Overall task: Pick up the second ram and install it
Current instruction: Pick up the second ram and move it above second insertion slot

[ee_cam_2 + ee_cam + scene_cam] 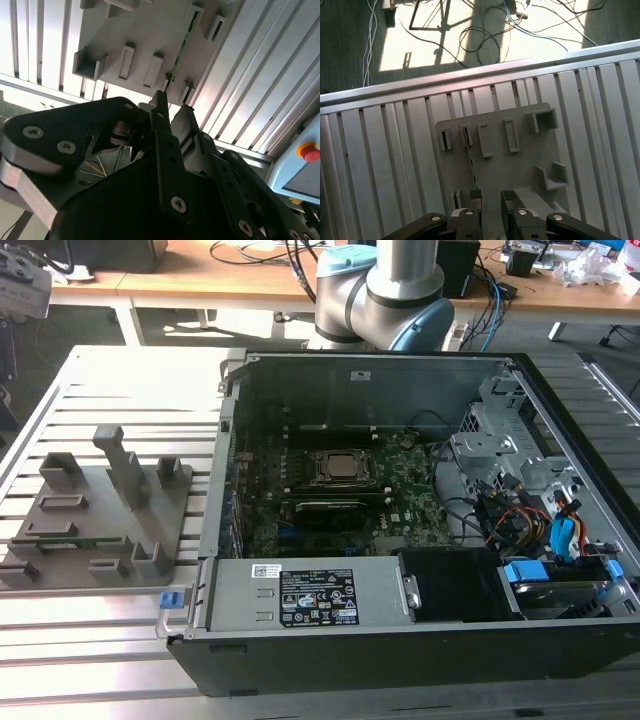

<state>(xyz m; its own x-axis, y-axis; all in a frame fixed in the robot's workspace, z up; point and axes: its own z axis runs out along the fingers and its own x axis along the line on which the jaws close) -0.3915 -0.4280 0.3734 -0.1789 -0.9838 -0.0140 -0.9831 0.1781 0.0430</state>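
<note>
Jaws parted a little, nothing between. Gripper [491, 202] hanging over grey holder [520, 170]. Ram [471, 162] just ahead of the fingertips, standing on edge in holder slots, long axis running straight away from the jaws, across their closing line. Lined up with one finger [475, 200] more than with the gap. Thin, stiff green strip. Holder matte moulded plastic, boxy pockets. Ribbed metal table [380, 165] beneath. Open case [400, 640] well apart.

Colours: grey, silver, green, black.
Thin green circuit-board ram stick [182, 45], dark chips; matte grey plastic fixture plate [520, 170]; silver ribbed aluminium worktop [380, 165], slot-striped; black metal hand [491, 196]; black computer case [400, 650]; green motherboard [410, 510]; blue plastic clip [173, 597].
</note>
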